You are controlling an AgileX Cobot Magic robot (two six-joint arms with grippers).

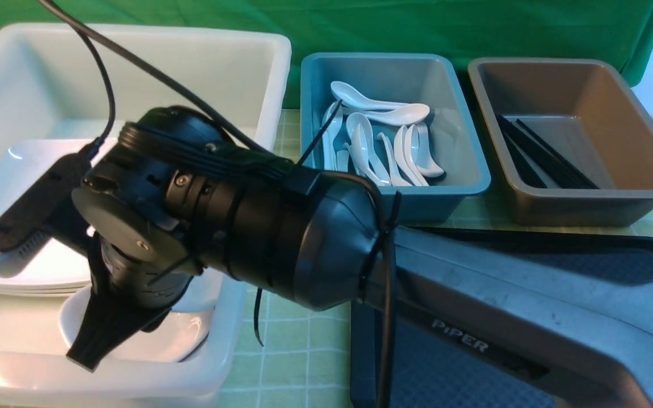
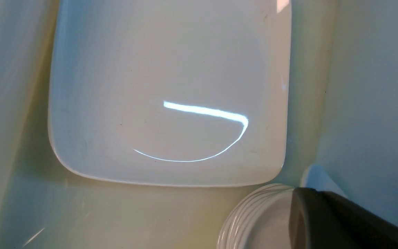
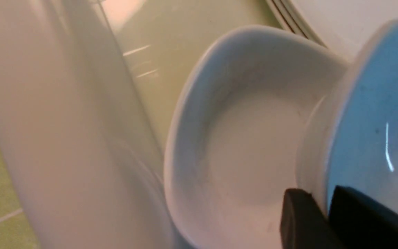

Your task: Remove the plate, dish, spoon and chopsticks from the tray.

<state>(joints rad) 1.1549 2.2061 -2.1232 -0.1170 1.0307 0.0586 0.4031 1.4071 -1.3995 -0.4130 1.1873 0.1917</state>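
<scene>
— Tray (image 1: 632, 255) first: where does it lie?
— At four o'clock in the front view. It is black, and the right arm (image 1: 474, 294) crossing over it hides most of it.
— And the big white tub (image 1: 134, 51)?
— At nine to ten o'clock. The blue bin (image 1: 462, 170) is at twelve and the brown bin (image 1: 644, 164) at two.
— Where is the plate (image 2: 168, 86)?
— Inside the white tub, flat on top of a stack of plates. A pile of small dishes (image 2: 254, 218) stands just beside its corner.
— And the dish?
— The tilted dish (image 3: 375, 121) is at the tub's near corner, at seven o'clock in the front view. It leans into another small dish (image 3: 247, 138) below it.
— Spoons and chopsticks?
— The white spoons (image 1: 383, 119) are heaped in the blue bin. The black chopsticks (image 1: 547, 158) lie along the brown bin's floor.
— What about the grippers?
— On the right gripper (image 3: 318, 207), the tilted dish's rim sits between the two black fingers. I cannot tell whether they pinch it. The left gripper (image 2: 309, 214) hangs over the pile of dishes, fingers pressed together on nothing.
</scene>
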